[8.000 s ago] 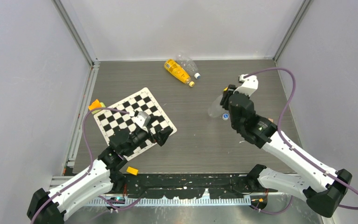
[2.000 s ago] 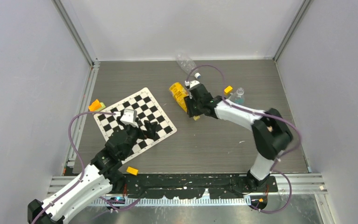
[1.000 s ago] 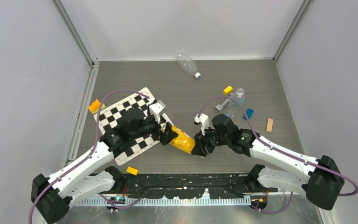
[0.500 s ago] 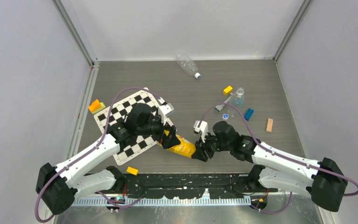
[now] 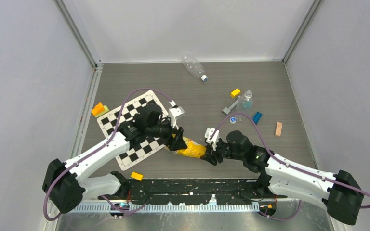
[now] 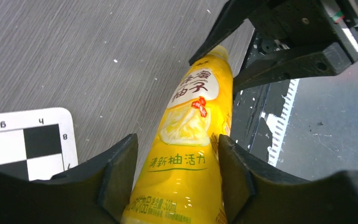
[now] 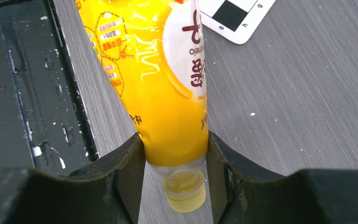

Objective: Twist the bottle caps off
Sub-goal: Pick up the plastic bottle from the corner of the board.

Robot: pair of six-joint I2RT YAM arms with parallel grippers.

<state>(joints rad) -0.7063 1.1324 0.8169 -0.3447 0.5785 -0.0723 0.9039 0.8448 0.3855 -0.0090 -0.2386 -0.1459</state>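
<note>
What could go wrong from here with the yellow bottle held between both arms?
1. The right gripper clamps the yellow bottle at its shoulder, not on the yellow cap, so a twist may loosen nothing.
2. The left gripper presses the soft body, which could crumple or slip under torque.

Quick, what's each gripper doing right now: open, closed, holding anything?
Left gripper: closed on the yellow bottle, around its body.
Right gripper: closed on the same bottle, at the shoulder just behind the yellow cap.
</note>
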